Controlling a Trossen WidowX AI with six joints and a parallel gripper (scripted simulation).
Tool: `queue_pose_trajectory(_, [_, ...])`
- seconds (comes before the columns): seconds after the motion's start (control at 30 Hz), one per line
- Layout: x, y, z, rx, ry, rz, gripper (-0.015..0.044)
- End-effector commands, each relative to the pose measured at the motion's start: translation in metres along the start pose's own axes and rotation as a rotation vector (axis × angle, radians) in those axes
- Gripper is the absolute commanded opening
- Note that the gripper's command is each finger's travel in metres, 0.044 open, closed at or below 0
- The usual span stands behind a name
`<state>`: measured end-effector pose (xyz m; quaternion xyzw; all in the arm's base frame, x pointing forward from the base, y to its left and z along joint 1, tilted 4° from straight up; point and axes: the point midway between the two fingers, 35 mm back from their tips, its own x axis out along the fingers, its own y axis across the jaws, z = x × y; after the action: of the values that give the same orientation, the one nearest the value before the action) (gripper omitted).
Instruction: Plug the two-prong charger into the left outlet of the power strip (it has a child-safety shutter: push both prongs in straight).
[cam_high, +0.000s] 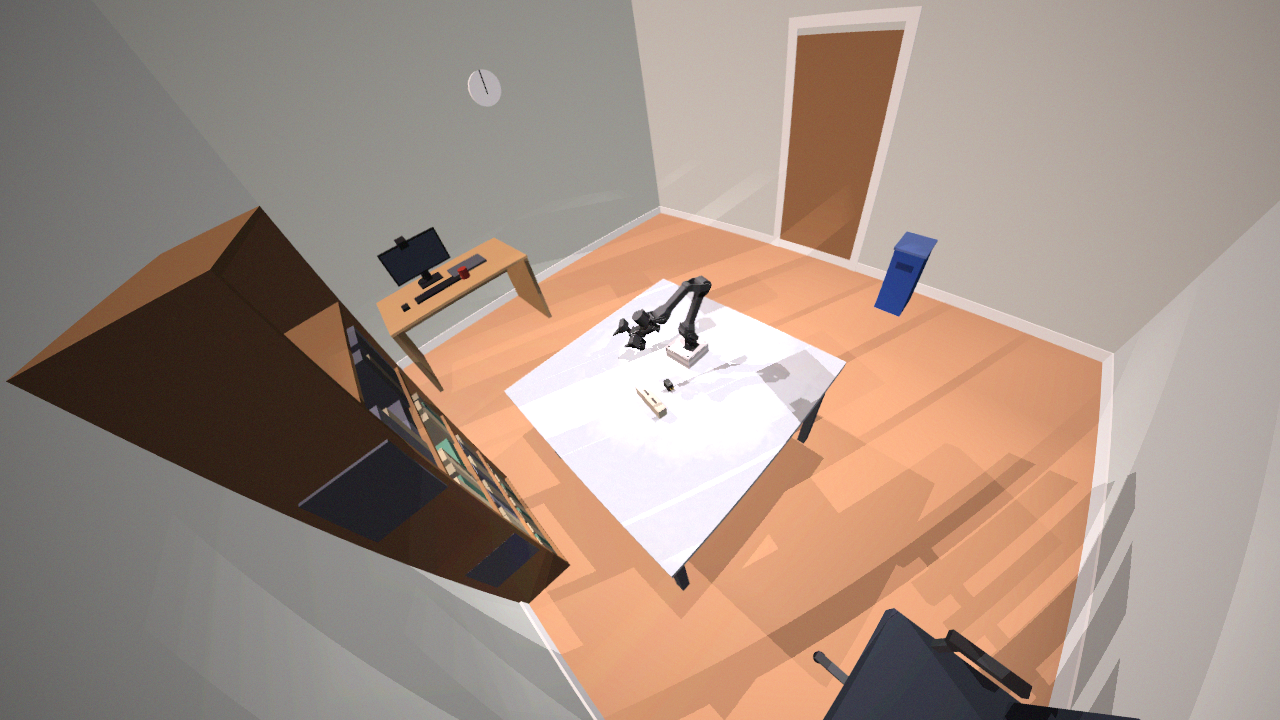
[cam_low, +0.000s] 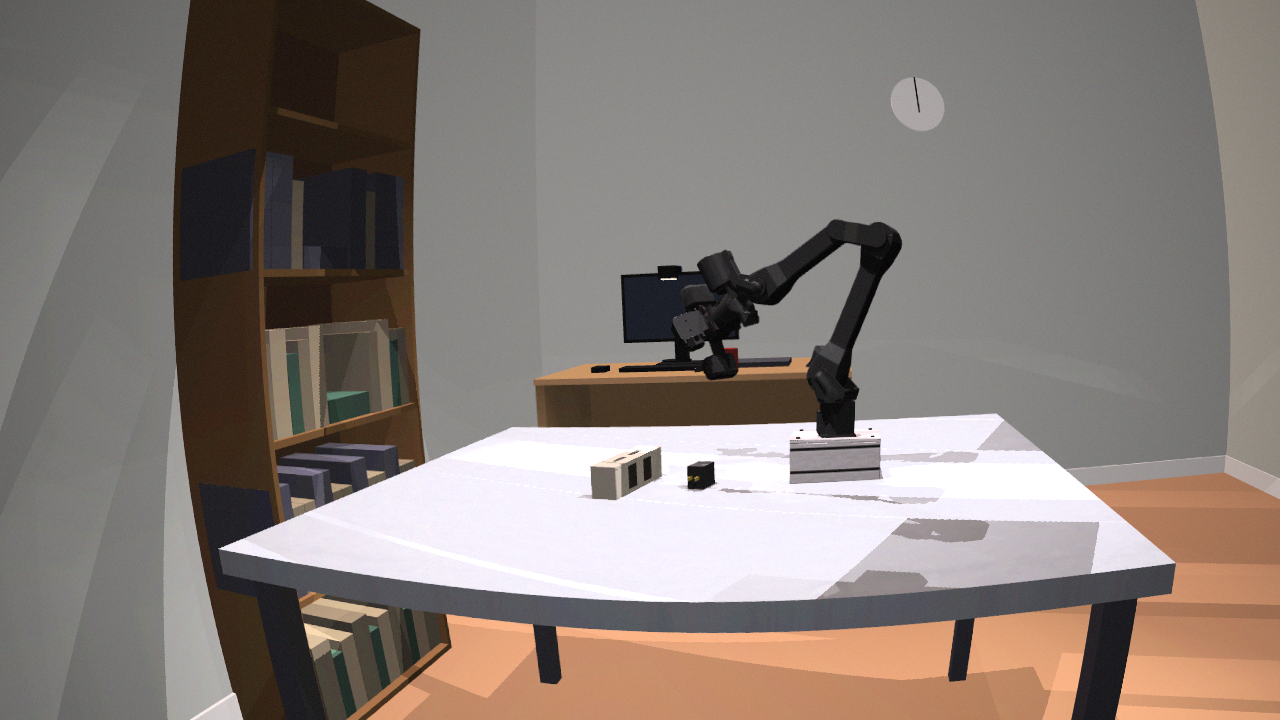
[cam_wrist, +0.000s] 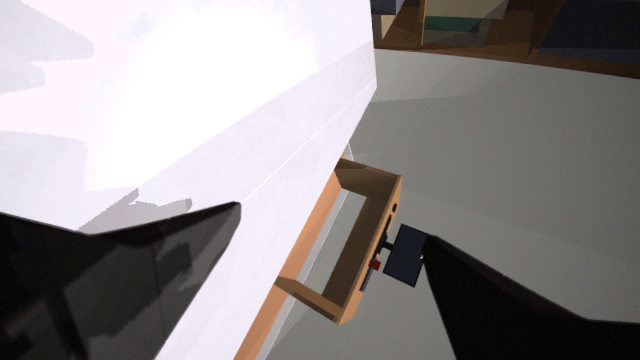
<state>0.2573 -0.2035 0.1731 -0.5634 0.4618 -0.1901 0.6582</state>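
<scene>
The black charger (cam_high: 668, 385) (cam_low: 700, 474) lies on the white table (cam_high: 617, 483) (cam_low: 680, 564) (cam_wrist: 200, 100). Its two brass prongs show on the side facing the camera in the exterior view. The beige power strip (cam_high: 658, 409) (cam_low: 605, 481) lies beside it, a short gap away, with two dark outlets on the side toward the charger. My gripper (cam_high: 627, 335) (cam_low: 703, 350) (cam_wrist: 332, 227) is open and empty, high above the table and behind the charger and strip in the exterior view. The wrist view shows neither the charger nor the strip.
The arm's pale base block (cam_high: 687, 354) (cam_low: 834, 459) stands right of the charger in the exterior view. A wooden desk (cam_high: 490, 255) (cam_low: 572, 378) (cam_wrist: 350, 250) with a monitor (cam_high: 413, 257) (cam_low: 646, 308) (cam_wrist: 406, 255) is beyond the table. A tall bookshelf (cam_high: 205, 331) (cam_low: 223, 358) stands to the left.
</scene>
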Motion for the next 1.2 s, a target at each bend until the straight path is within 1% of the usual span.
queue_pose_trajectory(0.0, [0.001,0.015,0.019,-0.030,-0.054,0.078,0.0440])
queue_pose_trajectory(0.27, [-0.005,0.049,0.057,-0.098,-0.159,0.246,0.0440])
queue_pose_trajectory(0.53, [-0.019,0.084,0.088,-0.174,-0.241,0.419,0.0440])
queue_pose_trajectory(0.87, [-0.047,0.128,0.116,-0.283,-0.305,0.637,0.0440])
queue_pose_trajectory(1.17, [-0.078,0.164,0.129,-0.392,-0.323,0.829,0.0440])
